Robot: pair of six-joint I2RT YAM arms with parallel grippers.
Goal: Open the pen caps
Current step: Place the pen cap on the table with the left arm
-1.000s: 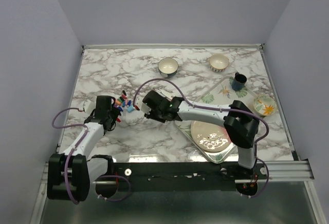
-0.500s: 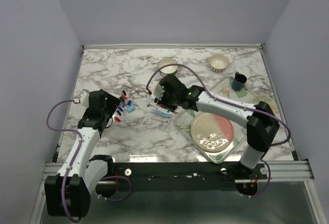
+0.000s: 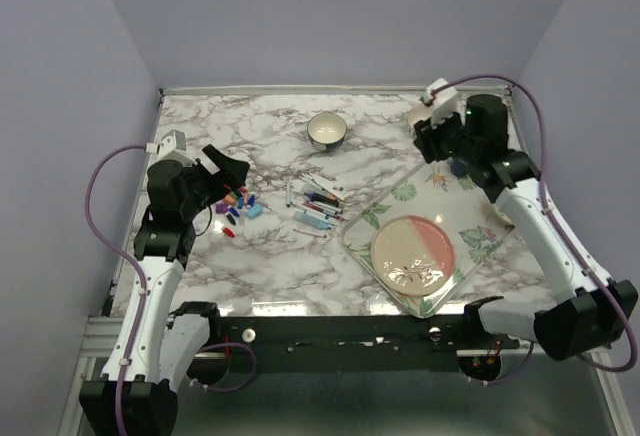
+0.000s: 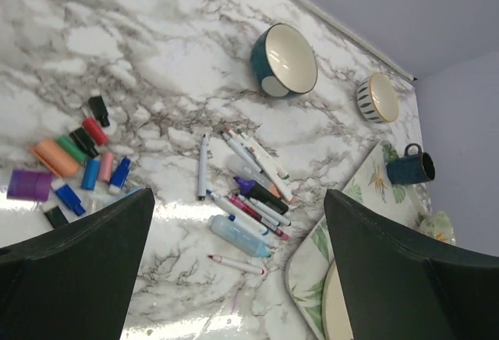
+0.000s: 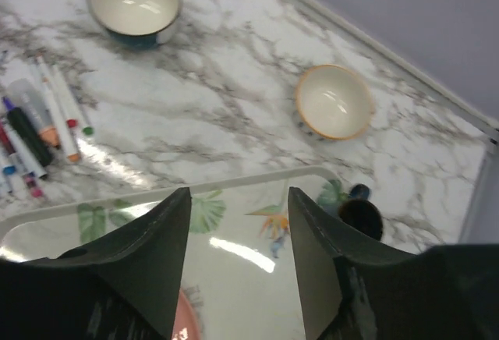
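The left arm has lifted off the marbled counter (image 3: 250, 266) and drawn back toward the left edge. A second ago it was low over the pile. The left gripper (image 3: 228, 168) now has its fingers (image 4: 78, 270) spread wide with nothing between them, where they were partly closed before. Below it, near the counter's left side, lie the loose plastic pen caps (image 4: 78, 161) in red, blue, green, orange, pink, black and purple. They are bunched together and well apart from the pens.

In the middle, the thin white-barrelled marker pens (image 4: 249, 192) lie in a loose fan that the right arm covered a second ago. Most show bare coloured tips. Whether every one is uncapped is too small to tell.

The right arm has swung from that spot to the far right and now hangs high over the leaf-printed tray (image 5: 234, 239) and the dark blue mug (image 5: 360, 217). The right gripper (image 5: 238, 192) has eased its fingers to a moderate gap and holds nothing.

With both arms withdrawn and empty and the caps heaped apart from the barrels, the uncapping looks finished or close to it
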